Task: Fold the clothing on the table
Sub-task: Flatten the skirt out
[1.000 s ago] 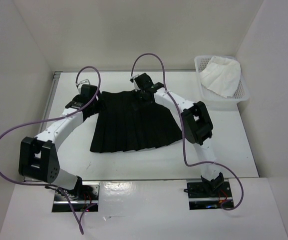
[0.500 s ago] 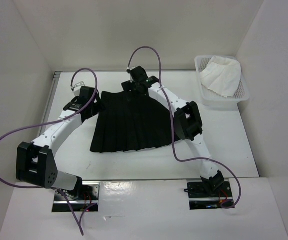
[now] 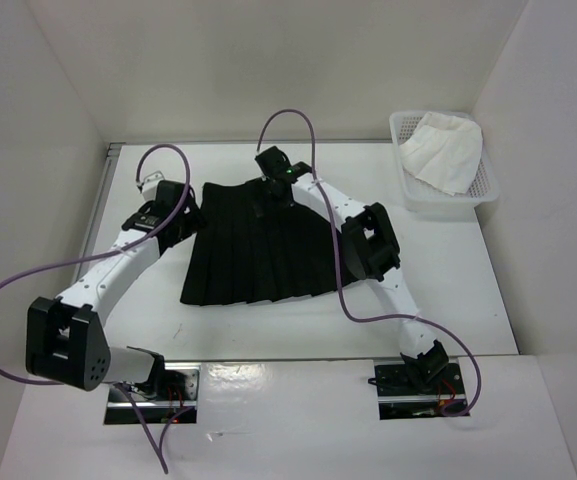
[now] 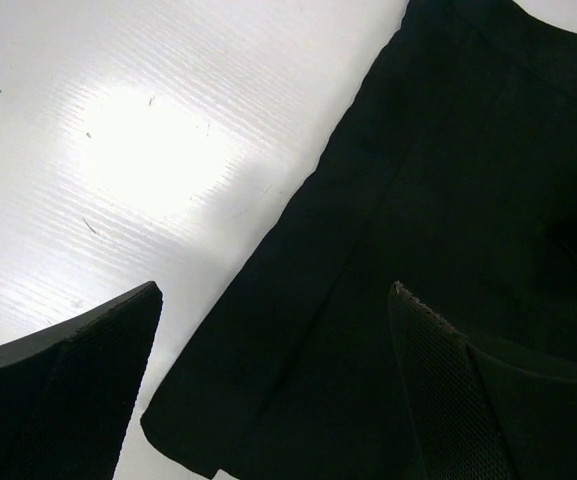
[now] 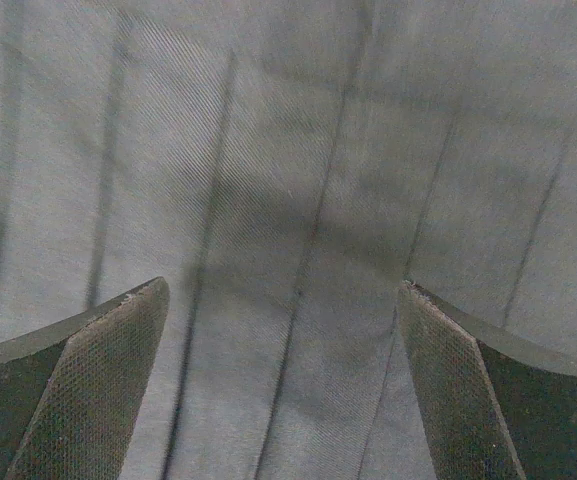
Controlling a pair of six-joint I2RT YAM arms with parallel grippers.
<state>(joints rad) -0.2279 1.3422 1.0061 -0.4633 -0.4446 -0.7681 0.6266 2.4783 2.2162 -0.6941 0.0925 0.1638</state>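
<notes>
The clothing, a black pleated skirt, lies flat on the white table with its narrow waistband at the far side. My left gripper hovers open over the skirt's upper left edge. In the left wrist view that gripper straddles the skirt's side edge, one finger over bare table. My right gripper stands open above the waistband area. Its wrist view shows the gripper over pleated fabric that fills the frame, with nothing between the fingers.
A white mesh basket holding a white cloth stands at the far right of the table. A grey rail runs along the left edge. White walls enclose the table on three sides.
The right gripper has come down over the top of the skirt. The left gripper has opened wider and its arm has swung slightly outward. The skirt lies as before.
</notes>
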